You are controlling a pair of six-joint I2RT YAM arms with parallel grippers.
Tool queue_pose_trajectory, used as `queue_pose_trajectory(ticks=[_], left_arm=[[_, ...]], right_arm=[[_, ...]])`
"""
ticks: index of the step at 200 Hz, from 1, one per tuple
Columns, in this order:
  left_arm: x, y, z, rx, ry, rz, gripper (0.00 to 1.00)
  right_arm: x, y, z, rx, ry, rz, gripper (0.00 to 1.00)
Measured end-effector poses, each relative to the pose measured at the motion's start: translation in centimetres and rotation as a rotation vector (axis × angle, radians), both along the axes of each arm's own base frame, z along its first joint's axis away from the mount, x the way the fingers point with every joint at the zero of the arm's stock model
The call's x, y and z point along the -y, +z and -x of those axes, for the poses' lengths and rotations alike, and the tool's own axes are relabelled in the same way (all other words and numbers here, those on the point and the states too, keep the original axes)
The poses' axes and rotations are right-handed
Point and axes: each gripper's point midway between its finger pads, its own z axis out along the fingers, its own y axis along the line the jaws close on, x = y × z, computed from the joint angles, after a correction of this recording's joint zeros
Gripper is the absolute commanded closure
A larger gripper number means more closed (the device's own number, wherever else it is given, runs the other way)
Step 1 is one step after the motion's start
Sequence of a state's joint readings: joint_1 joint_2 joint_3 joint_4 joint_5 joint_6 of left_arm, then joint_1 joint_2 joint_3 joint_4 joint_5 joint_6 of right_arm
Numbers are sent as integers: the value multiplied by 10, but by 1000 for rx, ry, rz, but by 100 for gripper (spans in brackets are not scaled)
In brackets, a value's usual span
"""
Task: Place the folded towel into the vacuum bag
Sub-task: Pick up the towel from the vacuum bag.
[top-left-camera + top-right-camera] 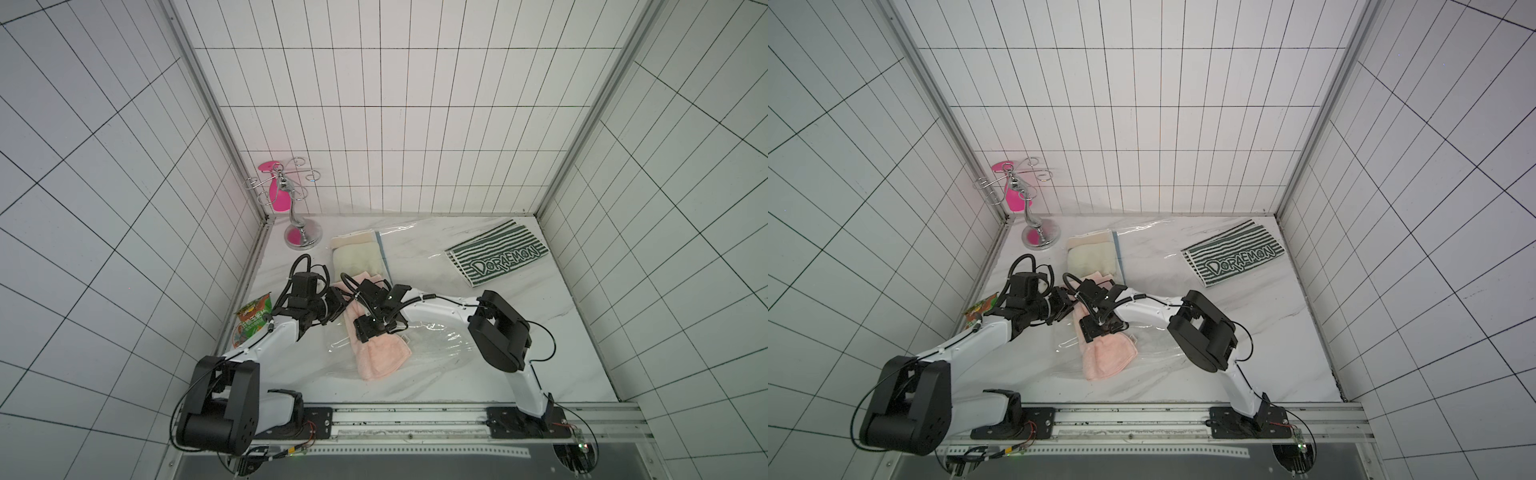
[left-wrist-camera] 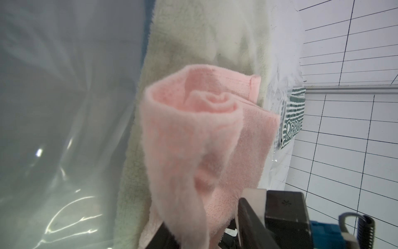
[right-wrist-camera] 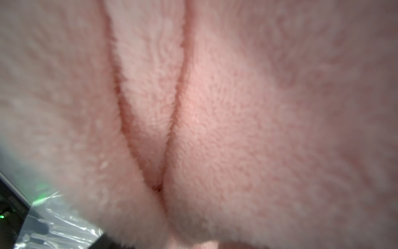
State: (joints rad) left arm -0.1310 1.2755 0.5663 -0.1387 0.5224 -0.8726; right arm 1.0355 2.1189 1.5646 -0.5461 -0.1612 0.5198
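White marble tabletop [image 1: 561,374], grid-tiled walls [image 1: 415,124]. The pink towel [image 1: 380,357] lies mid-table across the vacuum bag [image 1: 444,343]; I cannot tell whether it is inside. The left gripper [image 1: 340,306] is part open above the towel's 11 o'clock end. The right gripper [image 1: 376,328] is on the towel, its spread hidden. Cream towel [image 1: 357,259] at 12, Doraemon towel [image 1: 496,259] at 2, chrome stand [image 1: 301,237] at 11, snack packet [image 1: 251,320] at 9.

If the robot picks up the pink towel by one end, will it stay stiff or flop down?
Probably flop: the pink towel curls and sags in soft folds in the left wrist view. Its fluffy pile suggests it is light and easy to grip, not slippery like the glossy vacuum bag.
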Motion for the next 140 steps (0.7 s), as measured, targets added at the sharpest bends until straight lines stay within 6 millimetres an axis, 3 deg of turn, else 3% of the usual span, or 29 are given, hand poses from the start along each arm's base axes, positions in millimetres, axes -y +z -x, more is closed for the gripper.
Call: queue_pose_trajectory(ticks=[21, 38, 58, 80, 107, 123, 140], left_arm=[[-4, 1, 0, -9, 9, -7, 52], [-8, 10, -1, -8, 14, -23, 50], [-12, 39, -6, 40, 11, -54, 48], [-17, 88, -9, 145, 7, -101, 47], [-27, 138, -1, 280, 21, -154, 46], [-30, 151, 6, 316, 26, -175, 46], [-31, 156, 10, 314, 11, -194, 46]], right_arm=[[-2, -1, 0, 3, 5, -8, 82], [-2, 0, 2, 3, 17, -29, 96], [3, 8, 11, -19, 42, -68, 99], [11, 30, 24, -87, 69, -143, 100], [22, 90, 22, -126, 79, -316, 100], [34, 127, 16, -118, 73, -415, 100], [51, 152, 10, -109, 58, -484, 100]])
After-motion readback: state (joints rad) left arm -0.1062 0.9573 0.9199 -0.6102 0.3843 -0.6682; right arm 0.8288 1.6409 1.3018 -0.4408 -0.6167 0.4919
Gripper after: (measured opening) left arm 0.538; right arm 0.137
